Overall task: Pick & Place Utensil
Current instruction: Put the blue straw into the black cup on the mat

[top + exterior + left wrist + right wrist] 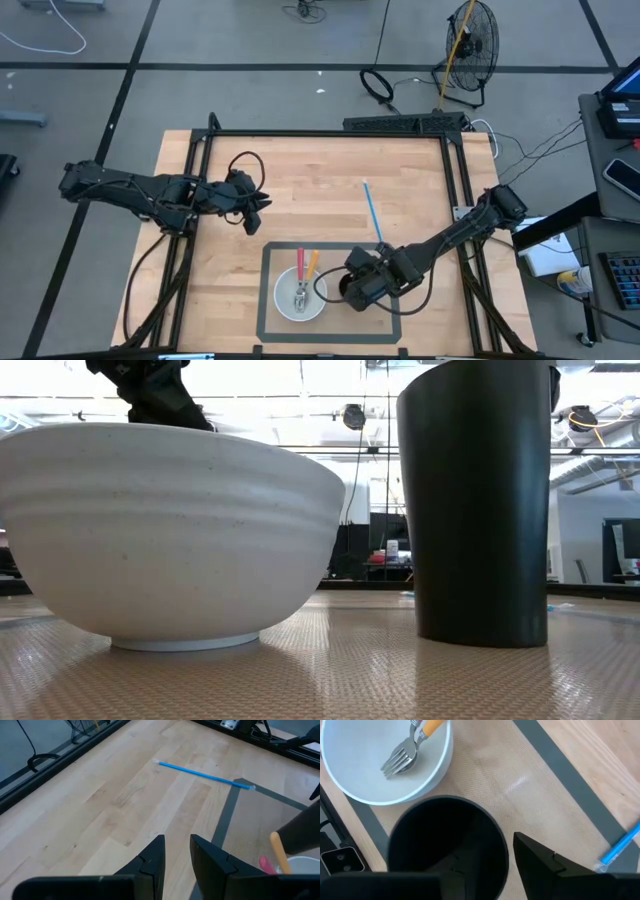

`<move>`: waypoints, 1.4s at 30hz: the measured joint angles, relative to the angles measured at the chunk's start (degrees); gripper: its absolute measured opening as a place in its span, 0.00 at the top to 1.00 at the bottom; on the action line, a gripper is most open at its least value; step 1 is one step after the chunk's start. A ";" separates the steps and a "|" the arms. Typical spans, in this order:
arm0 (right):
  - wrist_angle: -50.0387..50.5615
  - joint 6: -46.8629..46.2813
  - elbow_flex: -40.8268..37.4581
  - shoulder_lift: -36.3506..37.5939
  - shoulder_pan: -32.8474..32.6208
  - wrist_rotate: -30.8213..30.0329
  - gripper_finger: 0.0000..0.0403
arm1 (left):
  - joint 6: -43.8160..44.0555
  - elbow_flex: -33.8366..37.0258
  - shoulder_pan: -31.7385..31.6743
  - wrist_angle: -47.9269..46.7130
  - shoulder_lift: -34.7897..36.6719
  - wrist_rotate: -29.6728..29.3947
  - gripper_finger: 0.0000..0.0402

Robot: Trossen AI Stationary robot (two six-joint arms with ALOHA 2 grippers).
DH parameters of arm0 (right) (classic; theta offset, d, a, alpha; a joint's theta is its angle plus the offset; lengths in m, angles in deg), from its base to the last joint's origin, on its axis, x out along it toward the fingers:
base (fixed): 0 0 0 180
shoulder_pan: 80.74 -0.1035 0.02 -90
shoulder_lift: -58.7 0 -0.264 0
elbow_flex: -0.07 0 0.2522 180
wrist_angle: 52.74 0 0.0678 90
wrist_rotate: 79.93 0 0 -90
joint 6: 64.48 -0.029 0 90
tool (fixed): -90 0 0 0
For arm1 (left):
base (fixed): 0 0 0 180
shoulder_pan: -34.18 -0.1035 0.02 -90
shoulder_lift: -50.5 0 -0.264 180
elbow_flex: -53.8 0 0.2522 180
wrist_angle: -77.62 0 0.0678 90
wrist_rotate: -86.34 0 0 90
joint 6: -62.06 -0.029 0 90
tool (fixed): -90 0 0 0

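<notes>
Blue straw (372,211) lies just beyond my right gripper (358,290), running near-to-far; fingers spread astride the black cup's (352,287) rim.

- Your bowl (300,295) and cup (478,510) stand close together on the mat (290,330), leaving a narrow gap.
- Only a blue straw (372,211) crosses the bare wood beyond them.

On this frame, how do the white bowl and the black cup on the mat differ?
The white bowl is wide, low and rounded; the black cup is narrow, tall and nearly straight-walled. The bowl holds fork-type utensils with orange and pink handles; the cup's interior looks dark, with nothing visible inside. The right gripper straddles the cup's rim, one finger inside; the bowl is ungripped. Both stand upright, side by side on the mat.
</notes>
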 joint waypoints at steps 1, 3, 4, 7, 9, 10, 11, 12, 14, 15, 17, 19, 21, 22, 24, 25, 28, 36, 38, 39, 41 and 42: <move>-0.07 0.00 0.00 0.08 0.00 -0.01 0.71 | 0.01 0.00 0.04 0.00 -0.01 0.00 0.77; -0.05 -0.02 0.00 0.54 0.00 -0.01 0.71 | 0.00 0.00 0.05 0.01 0.00 0.00 0.77; -0.11 -0.09 0.00 0.66 0.00 -0.01 0.71 | -0.02 0.00 0.03 0.02 0.00 0.00 0.77; 0.41 -0.22 -0.02 1.18 0.00 -0.01 0.71 | -0.39 0.00 0.03 0.02 0.00 0.00 0.77; 0.09 -0.21 -0.02 1.62 0.00 -0.01 0.70 | -0.42 0.00 0.03 0.03 0.00 0.00 0.77; -0.39 -0.02 -0.02 1.88 0.00 -0.02 0.70 | -0.42 0.00 0.03 0.04 0.00 0.00 0.77; -0.44 0.04 -0.02 2.27 0.00 -0.03 0.71 | -0.42 0.00 0.03 0.04 0.00 0.00 0.77; -0.36 0.07 -0.02 2.57 0.00 -0.02 0.71 | -0.42 0.00 0.03 0.04 0.00 0.00 0.77; -0.25 0.07 -0.02 3.33 0.00 -0.09 0.71 | -0.42 0.00 0.03 0.04 0.00 0.00 0.77; -0.29 0.22 -0.02 3.96 0.00 -0.21 0.71 | -0.42 0.00 0.03 0.04 0.00 0.00 0.77; -0.28 0.30 -0.02 5.33 0.00 -0.39 0.71 | -0.43 0.00 0.03 0.04 0.00 0.00 0.77; -0.29 0.45 -0.02 6.92 0.00 -1.38 0.71 | -0.44 0.00 0.03 0.06 0.00 0.00 0.77; -0.28 0.97 -0.02 8.79 -0.02 -3.08 0.71 | -0.43 0.00 0.03 0.09 0.00 0.00 0.77; -0.39 1.38 -0.02 9.84 -0.02 -4.07 0.71 | -0.38 0.00 0.03 0.11 0.00 0.00 0.77; -0.38 1.86 -0.02 12.04 0.00 -7.02 0.71 | 0.10 0.00 0.03 0.13 0.00 0.00 0.77; -0.08 2.12 -0.02 13.16 0.11 -8.69 0.71 | 0.55 0.00 0.03 0.16 -0.01 0.00 0.77; 2.13 2.34 -0.02 16.12 1.36 -12.50 0.71 | 1.87 0.00 0.03 0.72 -0.02 -0.02 0.77; 12.35 7.28 -0.07 19.43 11.30 -14.25 0.72 | 2.82 0.00 0.03 8.50 0.00 1.03 0.77; 12.31 11.52 -0.07 19.41 14.16 -13.73 0.72 | 2.82 0.00 0.05 9.90 -0.02 1.09 0.77; 12.34 12.94 -0.07 19.37 15.60 -13.67 0.72 | 2.88 0.00 0.04 10.50 0.00 1.09 0.77; 12.35 15.01 -0.07 19.37 18.54 -13.53 0.71 | 3.64 0.00 0.03 11.11 0.00 1.05 0.77; 12.36 16.16 -0.07 19.39 20.03 -13.39 0.71 | 4.12 0.00 0.05 11.19 0.00 1.04 0.77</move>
